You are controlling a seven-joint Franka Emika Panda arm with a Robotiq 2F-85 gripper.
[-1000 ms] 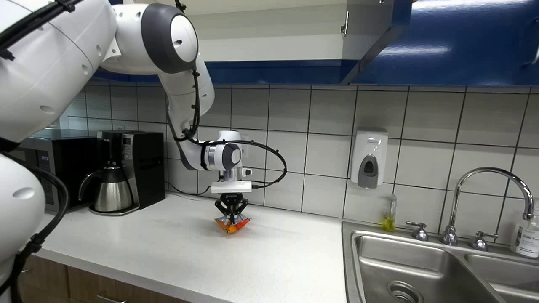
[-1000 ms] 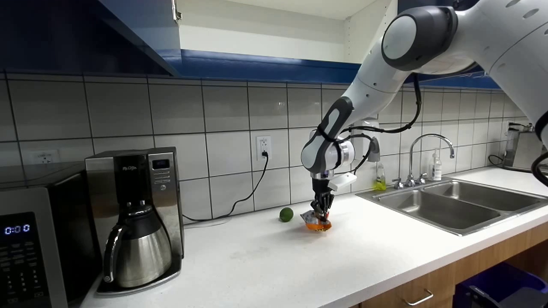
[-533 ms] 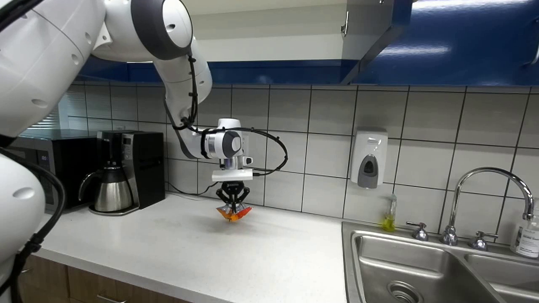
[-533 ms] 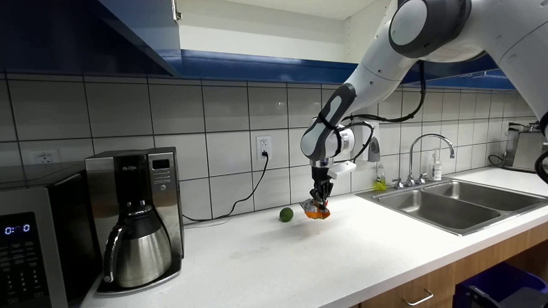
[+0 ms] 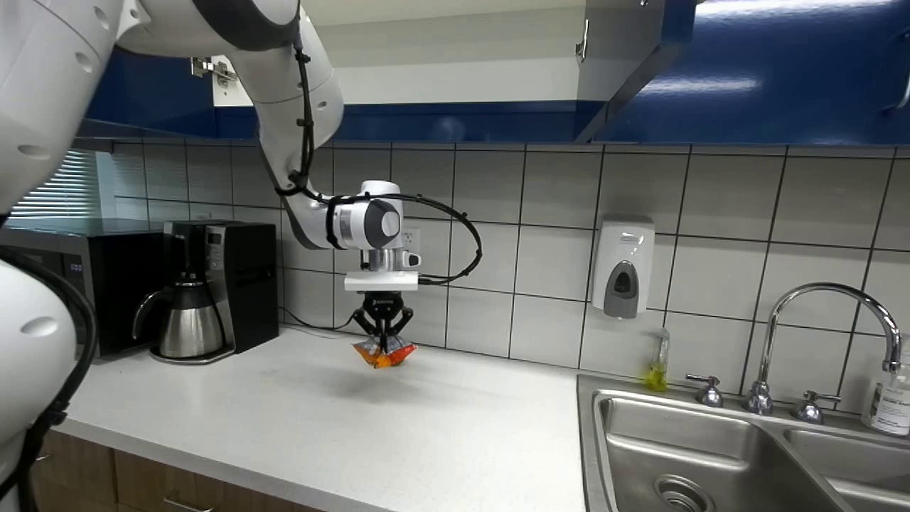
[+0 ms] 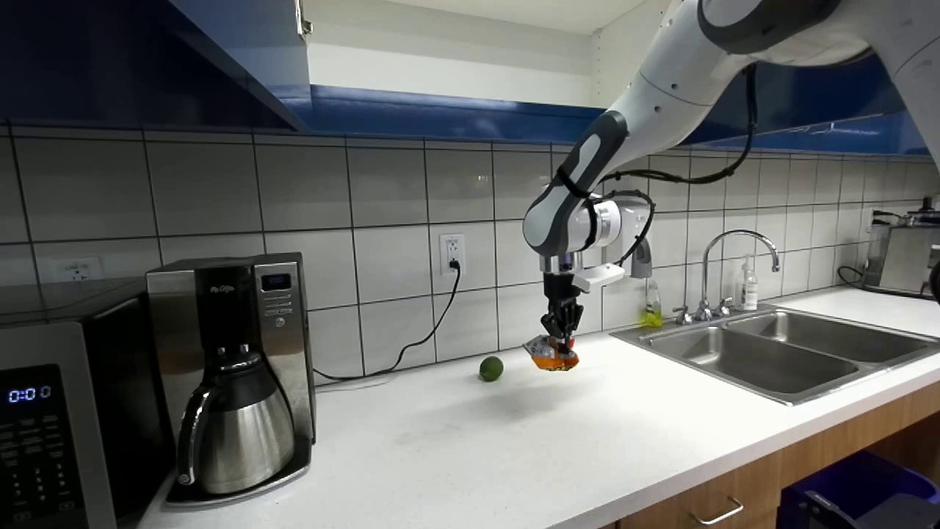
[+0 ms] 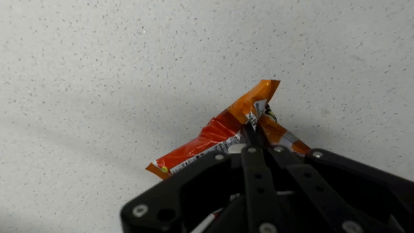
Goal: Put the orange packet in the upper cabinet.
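Pinching the orange packet (image 7: 223, 127) in the gripper (image 5: 384, 344), airborne — could snag under the upper cabinet (image 6: 455, 114) if brought in too low!

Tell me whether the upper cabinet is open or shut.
Open. A blue door of the upper cabinet stands swung out, baring the white interior.

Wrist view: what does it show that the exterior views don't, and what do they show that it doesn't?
Only the wrist view: the fine print on the orange packet and the speckles in the counter.
Only the exterior views: the open upper cabinet, coffee maker and sink.
All share: the gripper pinching the packet over the counter.
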